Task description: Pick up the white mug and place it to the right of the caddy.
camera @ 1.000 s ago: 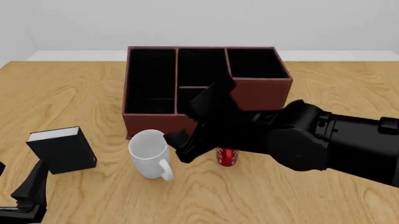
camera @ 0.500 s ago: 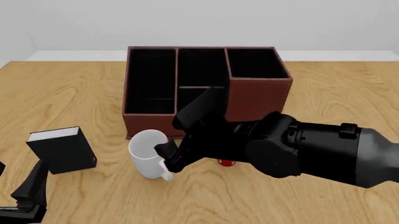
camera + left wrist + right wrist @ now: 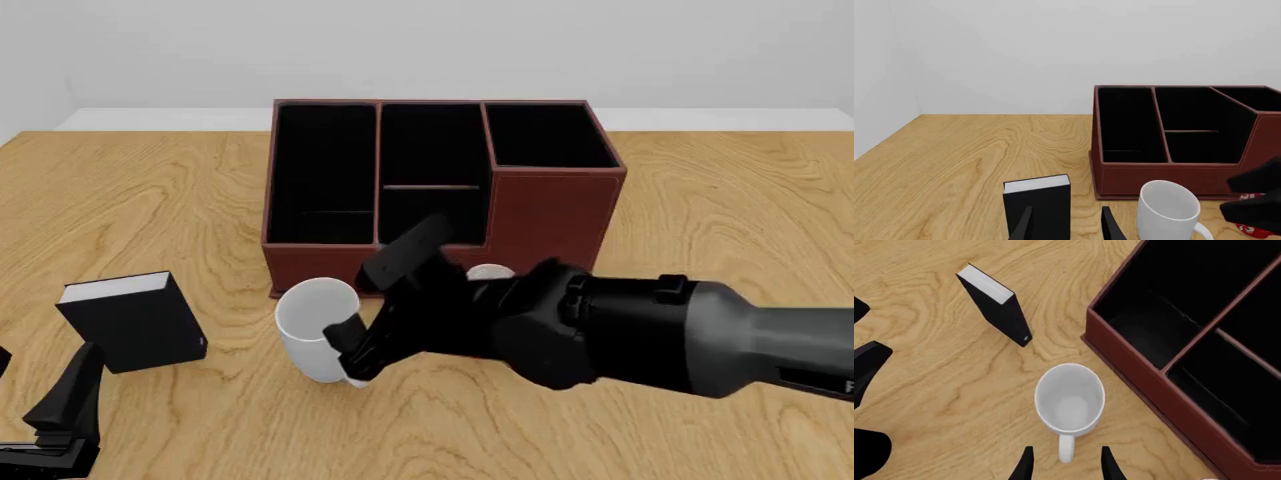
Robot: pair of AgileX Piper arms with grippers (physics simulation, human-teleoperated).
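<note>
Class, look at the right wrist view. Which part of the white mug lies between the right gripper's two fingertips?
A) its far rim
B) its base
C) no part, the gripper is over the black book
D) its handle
D. In the right wrist view the right gripper has its fingers open on either side of the small loop handle of the white mug, which stands upright on the table.

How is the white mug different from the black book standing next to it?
The white mug is round and all white; the black book is flat-sided and black with white page edges. The mug is hollow and open on top with a small loop handle; the book is closed and solid. The mug stands nearer the caddy than the book does. Both stand upright on the wooden table.
</note>
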